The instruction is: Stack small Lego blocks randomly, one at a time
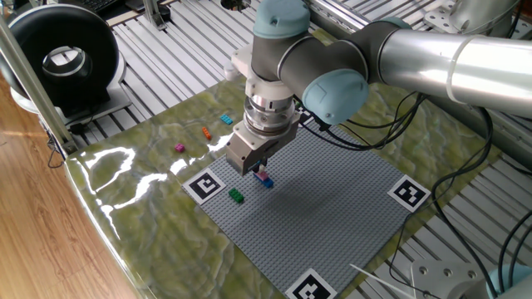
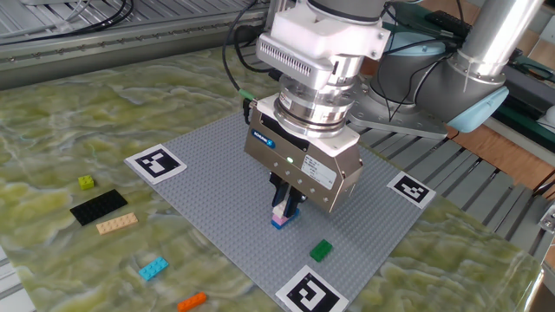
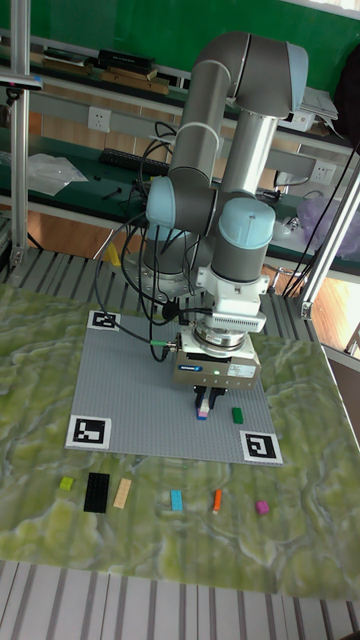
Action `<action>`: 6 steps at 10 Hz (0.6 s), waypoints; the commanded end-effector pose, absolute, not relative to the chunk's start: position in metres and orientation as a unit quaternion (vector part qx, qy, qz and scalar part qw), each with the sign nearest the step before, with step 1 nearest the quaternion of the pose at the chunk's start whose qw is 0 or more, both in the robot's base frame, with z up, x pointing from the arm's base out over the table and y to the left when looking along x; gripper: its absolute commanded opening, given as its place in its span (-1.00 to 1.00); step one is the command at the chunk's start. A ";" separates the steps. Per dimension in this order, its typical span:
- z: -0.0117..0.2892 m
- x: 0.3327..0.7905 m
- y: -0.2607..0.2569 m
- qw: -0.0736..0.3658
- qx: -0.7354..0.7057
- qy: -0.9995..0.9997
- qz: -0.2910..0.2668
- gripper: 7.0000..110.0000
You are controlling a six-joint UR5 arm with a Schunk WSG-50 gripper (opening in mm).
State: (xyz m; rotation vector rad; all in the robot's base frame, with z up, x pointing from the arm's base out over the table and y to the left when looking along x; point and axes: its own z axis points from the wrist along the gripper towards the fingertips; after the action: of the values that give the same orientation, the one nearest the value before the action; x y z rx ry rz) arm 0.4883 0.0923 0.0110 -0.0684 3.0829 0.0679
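A robot arm stands over a grey baseplate (image 2: 208,182) on a green mottled table (image 2: 78,113). Going left to right in the other fixed view: well to the left of the jaws, off the plate, lie a yellow-green brick (image 2: 86,182), a black plate (image 2: 98,208) and a tan brick (image 2: 116,224); nearer and lower, a cyan brick (image 2: 153,269) and an orange brick (image 2: 192,301). At centre, the gripper (image 2: 287,206) points straight down, its dark fingers (image 2: 295,204) set narrow around a white brick that sits on a pink brick, atop a blue brick (image 2: 279,223) on the plate. The fingers press the white brick. The small stack lies directly under the jaws, so any coming move looks purely vertical. Just right of the jaws and nearer the camera, a green brick (image 2: 321,250) rests on the plate, its long axis slanting away to the right; it appears the closest loose brick.
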 end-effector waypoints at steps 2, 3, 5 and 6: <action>0.009 0.486 0.099 0.024 -0.034 0.999 0.033 -1.00; 0.010 0.486 0.099 0.024 -0.034 0.999 0.033 -1.00; 0.009 0.487 0.098 0.025 -0.036 0.999 0.032 -1.00; 0.009 0.486 0.096 0.024 -0.037 0.999 0.030 -1.00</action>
State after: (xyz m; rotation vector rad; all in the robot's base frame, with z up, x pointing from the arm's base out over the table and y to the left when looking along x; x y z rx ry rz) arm 0.4857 0.0959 0.0082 -0.1154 3.0892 0.0811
